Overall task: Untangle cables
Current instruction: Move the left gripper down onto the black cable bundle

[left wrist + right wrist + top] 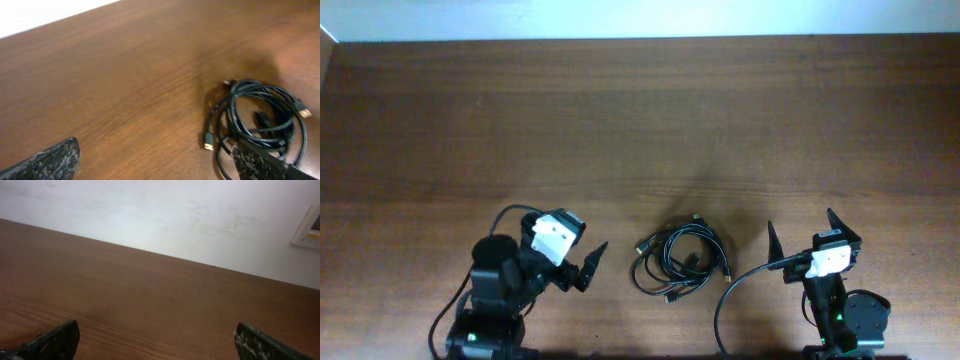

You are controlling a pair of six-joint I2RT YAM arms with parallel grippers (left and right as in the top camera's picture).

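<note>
Left end effector (582, 268) and right end effector (801, 222) agape, empty; cables (668, 255) between, seemingly apart.

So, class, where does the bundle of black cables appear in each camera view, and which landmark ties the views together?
Overhead: the cables lie low and centre on the table, between the left gripper and the right gripper.
Left wrist: the cables are at the lower right, partly covered by a gripper finger.
Right wrist: not in it.
Shared landmark: the table's far edge against the white wall.
</note>
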